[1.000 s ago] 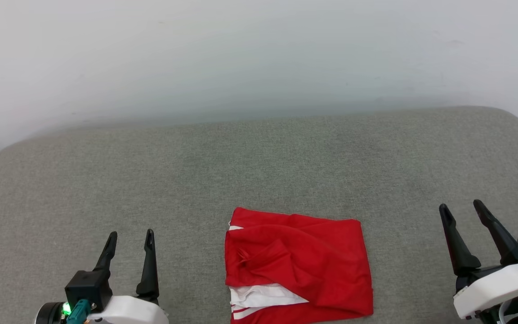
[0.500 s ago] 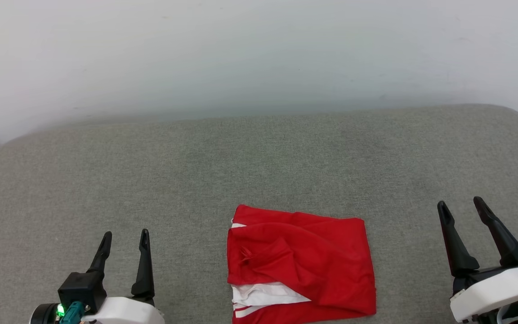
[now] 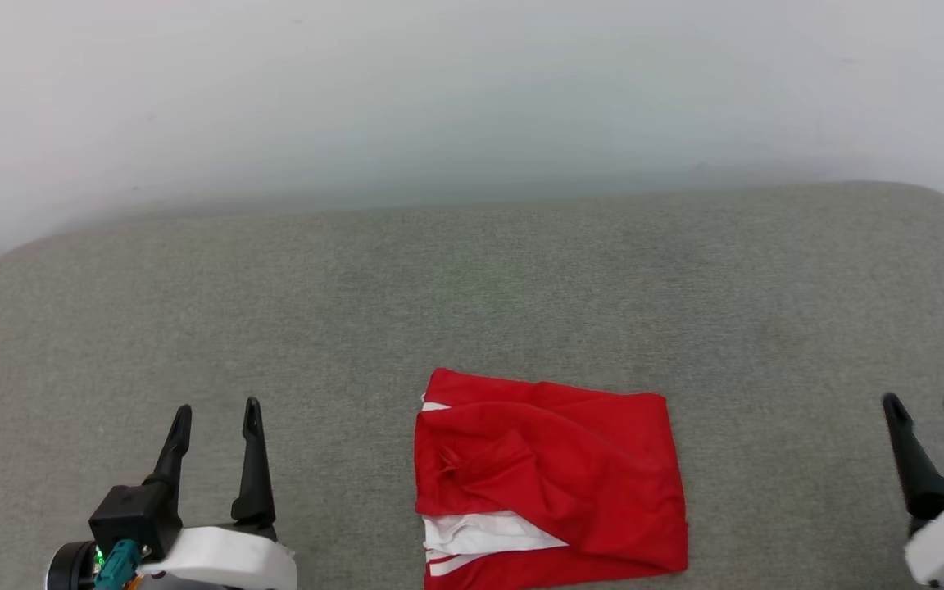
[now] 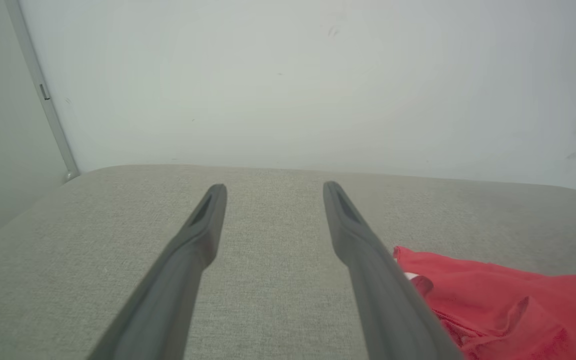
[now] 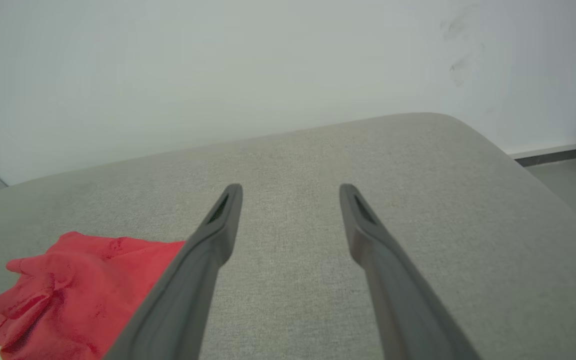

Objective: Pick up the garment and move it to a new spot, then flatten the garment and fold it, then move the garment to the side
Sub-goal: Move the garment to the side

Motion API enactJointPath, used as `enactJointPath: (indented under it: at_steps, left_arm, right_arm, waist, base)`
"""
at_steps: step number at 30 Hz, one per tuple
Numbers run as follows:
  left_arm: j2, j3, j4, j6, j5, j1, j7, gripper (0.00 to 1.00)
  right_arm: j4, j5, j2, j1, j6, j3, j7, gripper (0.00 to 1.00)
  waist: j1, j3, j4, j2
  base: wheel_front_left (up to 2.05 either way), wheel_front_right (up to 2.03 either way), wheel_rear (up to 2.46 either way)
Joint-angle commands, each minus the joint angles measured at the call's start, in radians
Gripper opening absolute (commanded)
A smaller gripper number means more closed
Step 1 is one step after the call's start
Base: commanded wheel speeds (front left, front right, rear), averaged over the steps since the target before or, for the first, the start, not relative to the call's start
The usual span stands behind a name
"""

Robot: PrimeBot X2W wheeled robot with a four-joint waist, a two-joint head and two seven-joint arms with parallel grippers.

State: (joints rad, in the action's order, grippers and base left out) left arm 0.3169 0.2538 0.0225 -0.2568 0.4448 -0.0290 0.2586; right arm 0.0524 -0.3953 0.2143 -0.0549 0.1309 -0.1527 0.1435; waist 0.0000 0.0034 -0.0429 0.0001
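The folded red jersey T-shirt with white sleeve bands lies on the grey woven fabric cushion, between the left gripper and the right gripper and apart from both. Each pair of jaws stands wide and empty.

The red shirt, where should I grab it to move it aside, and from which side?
Probably the shirt's right edge, with the right gripper coming in low from the right. It lies folded flat on the cushion. That edge looks like a smooth closed fold, so a pinch there should catch all layers, while the left edge shows loose white sleeve layers.
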Motion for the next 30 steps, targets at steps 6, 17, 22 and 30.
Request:
enactJointPath:
  at_steps: [6, 17, 22, 30]
  left_arm:
    - [-0.032, -0.012, -0.013, -0.002, -0.011, 0.032, 0.007, 1.0]
    - [-0.073, -0.025, -0.01, 0.036, -0.054, 0.062, 0.006, 1.0]
    - [-0.09, -0.029, -0.002, 0.056, -0.065, 0.084, 0.006, 1.0]
    - [-0.099, -0.033, 0.013, 0.078, -0.085, 0.105, 0.007, 1.0]
  right_arm:
    - [-0.155, -0.158, 0.097, 0.036, 0.0, -0.122, 0.222, 1.0]
    - [-0.448, -0.47, -0.107, 0.157, -0.001, -0.336, 0.867, 1.0]
    - [-0.548, -0.626, -0.162, 0.265, 0.0, -0.412, 0.975, 1.0]
    - [-0.727, -0.764, -0.173, 0.355, 0.0, -0.311, 0.969, 0.05]
  waist:
    - [0.0, 0.028, 0.055, -0.0001]
    - [0.0, 0.083, 0.159, -0.0001]
    - [0.0, 0.106, 0.185, -0.0001]
    - [0.0, 0.117, 0.206, -0.0001]
  base:
    - [0.0, 0.0, 0.0]
    - [0.0, 0.0, 0.0]
    - [0.0, 0.0, 0.0]
    - [0.0, 0.0, 0.0]
